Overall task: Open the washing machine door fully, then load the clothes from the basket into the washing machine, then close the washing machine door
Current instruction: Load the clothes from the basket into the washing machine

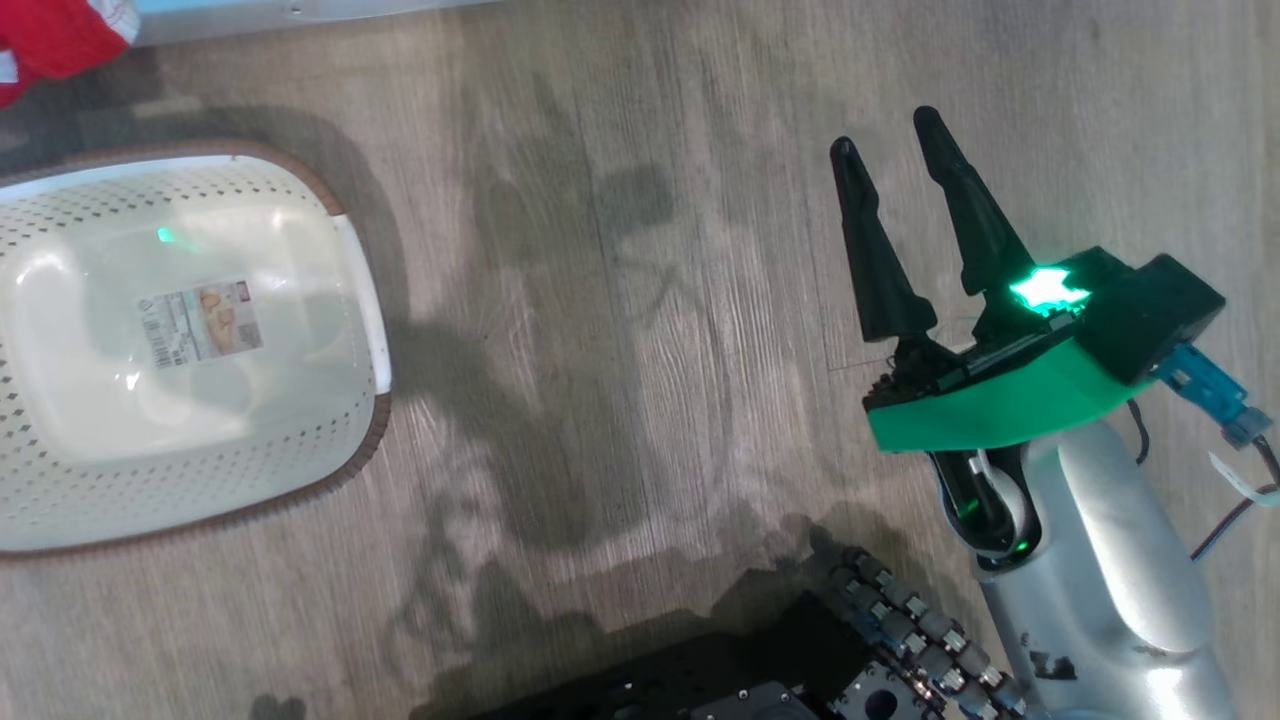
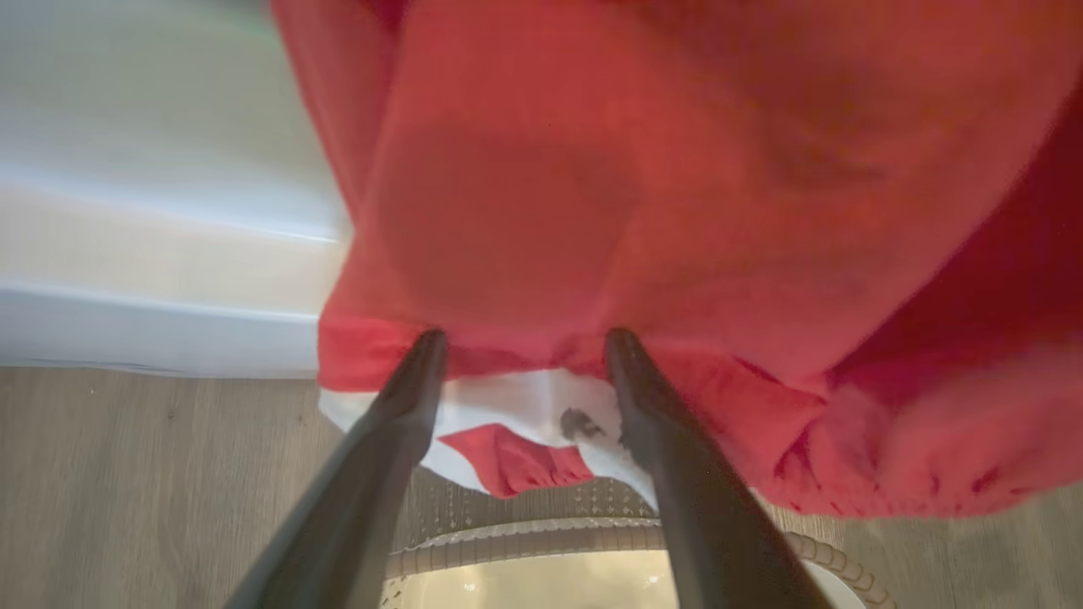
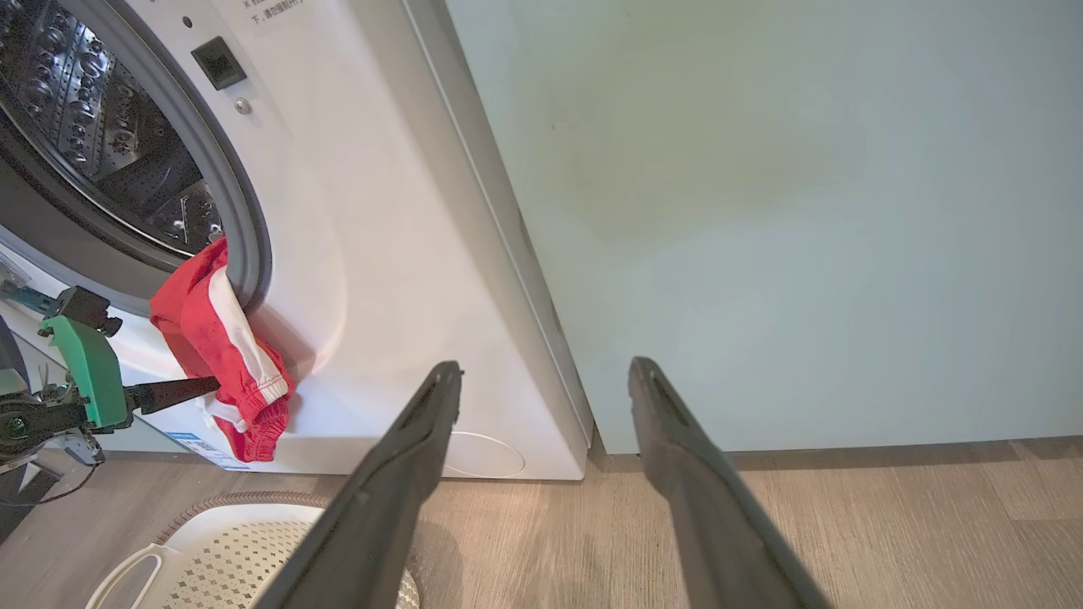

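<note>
On my feed I see the clothes [image 3: 211,338] red with white stripes, basket [image 1: 60,210] cream, dotted with holes, brown woven rim, washer [image 3: 381,254] white, cabinet [image 3: 761,211] pale teal, floor [image 1: 700,100] grey woodgrain.

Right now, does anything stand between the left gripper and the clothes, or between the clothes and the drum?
Nothing visible does. The left gripper, jaws open, is at the clothes, which hang out over the grey door seal of the washing machine. The drum behind them lies open.

Bright even light, soft shadows mid-frame across the floor [image 1: 700,150], glare inside the basket [image 1: 250,190], clothes [image 2: 677,169] blurred in left wrist view
</note>
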